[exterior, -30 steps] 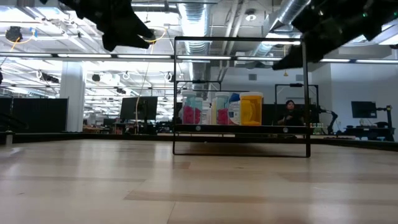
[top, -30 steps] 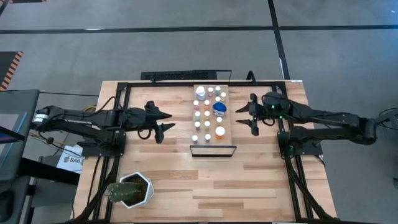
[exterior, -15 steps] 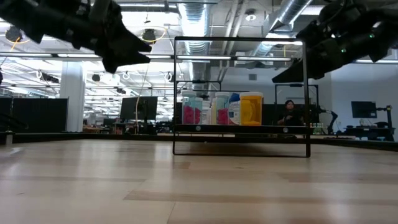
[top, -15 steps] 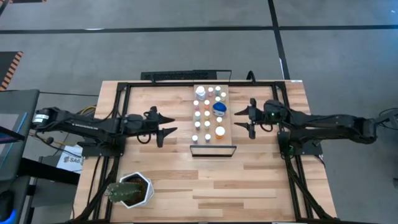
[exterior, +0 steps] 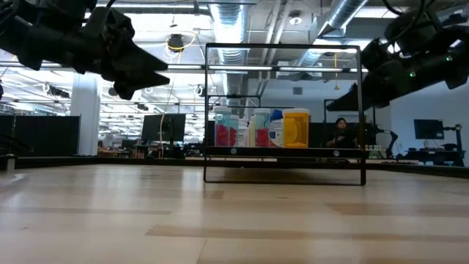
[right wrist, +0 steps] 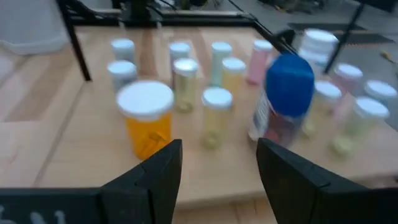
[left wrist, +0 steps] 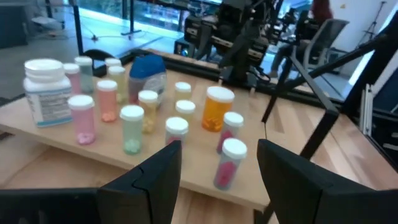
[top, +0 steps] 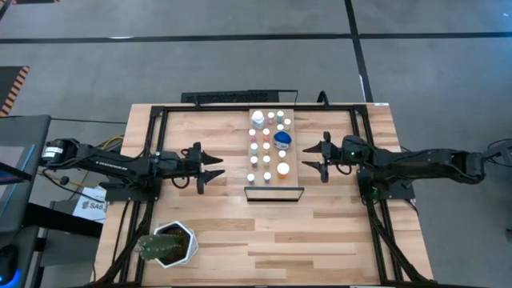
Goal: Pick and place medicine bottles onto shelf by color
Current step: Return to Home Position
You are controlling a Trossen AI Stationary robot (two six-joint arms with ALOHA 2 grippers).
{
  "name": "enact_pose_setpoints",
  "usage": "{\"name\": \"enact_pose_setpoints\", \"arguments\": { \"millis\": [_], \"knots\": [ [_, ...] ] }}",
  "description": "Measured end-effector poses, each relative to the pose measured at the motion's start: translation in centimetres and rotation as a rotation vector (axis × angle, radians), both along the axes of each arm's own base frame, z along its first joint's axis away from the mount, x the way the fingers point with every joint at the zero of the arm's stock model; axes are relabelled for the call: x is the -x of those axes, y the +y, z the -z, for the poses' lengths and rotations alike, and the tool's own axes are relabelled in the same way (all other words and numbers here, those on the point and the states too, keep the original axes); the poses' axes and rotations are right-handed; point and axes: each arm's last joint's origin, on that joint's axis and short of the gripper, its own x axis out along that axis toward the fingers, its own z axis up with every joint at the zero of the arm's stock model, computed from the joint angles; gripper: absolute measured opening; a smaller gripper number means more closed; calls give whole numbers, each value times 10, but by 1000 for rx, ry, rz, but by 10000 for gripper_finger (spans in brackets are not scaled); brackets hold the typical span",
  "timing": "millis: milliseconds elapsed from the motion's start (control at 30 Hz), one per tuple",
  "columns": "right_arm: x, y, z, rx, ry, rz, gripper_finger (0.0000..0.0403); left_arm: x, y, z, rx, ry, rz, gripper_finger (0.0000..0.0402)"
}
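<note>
Left gripper [top: 217, 165] and right gripper [top: 306, 158] have sunk lower, jaws open; white bottle [left wrist: 46, 99] label seems illegible.

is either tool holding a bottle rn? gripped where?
Nothing held. Left tool and right tool are both open and empty, either side of the shelf; the medicine bottles stand on it.

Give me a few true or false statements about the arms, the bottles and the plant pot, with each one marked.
The left gripper and right gripper are both open and empty. True.
The grippers flank the shelf, one on each side. True.
Some medicine bottles stand on the tabletop, off the shelf. False: all in view stand on the shelf.
The plant pot sits on the shelf. False: it sits near a corner of the tabletop.
The blue-capped bottle lies tipped over. False: it stands upright.
</note>
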Motion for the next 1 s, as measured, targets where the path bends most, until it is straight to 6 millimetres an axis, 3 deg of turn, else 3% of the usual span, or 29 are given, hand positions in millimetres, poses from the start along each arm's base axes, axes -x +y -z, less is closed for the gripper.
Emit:
{"name": "enact_pose_setpoints", "arguments": {
  "millis": [667, 1000],
  "knots": [
    [17, 10, 37, -9, -20, 106, 228, 2, -2, 10, 2, 97, 32, 198],
    [18, 10, 37, -57, -35, 120, 228, 2, -3, 10, 6, 96, 36, 198]
  ]
}}
